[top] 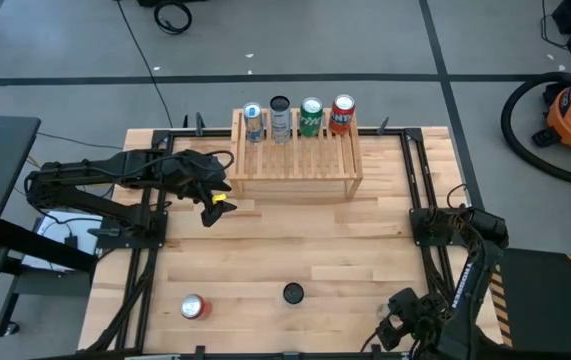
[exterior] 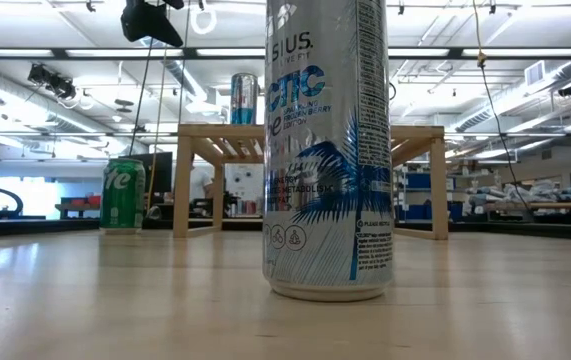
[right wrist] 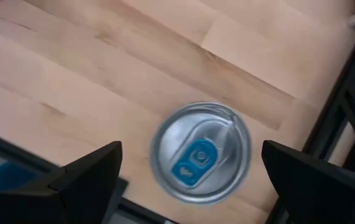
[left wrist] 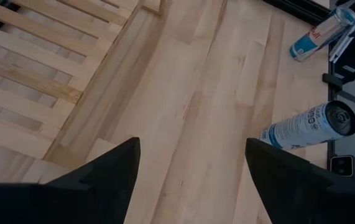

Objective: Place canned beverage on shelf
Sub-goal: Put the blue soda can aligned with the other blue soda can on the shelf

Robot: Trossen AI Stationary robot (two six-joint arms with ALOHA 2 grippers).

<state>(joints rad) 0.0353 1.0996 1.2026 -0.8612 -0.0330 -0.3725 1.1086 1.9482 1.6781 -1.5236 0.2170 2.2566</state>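
Observation:
A can with a silver top and blue tab (right wrist: 201, 152) stands upright on the table near its front right corner. Its side is silver, blue and red (left wrist: 317, 37). My right gripper (right wrist: 191, 155) hangs open above it, pointing steeply down, one finger to each side of the top and clear of it. In the high view this gripper (top: 393, 322) covers the can. The light-wood shelf (top: 295, 165) stands at the far middle, with several cans upright along its far edge (top: 311, 116). My left gripper (top: 210, 205) waits open and raised off the shelf's left front corner.
A tall silver-and-blue can with a black top (top: 293, 293) stands near the front edge and fills the low view (exterior: 327, 150). A red can (top: 195, 307) with a silver top stands at the front left. A green can (exterior: 123, 195) stands on the table left of the shelf.

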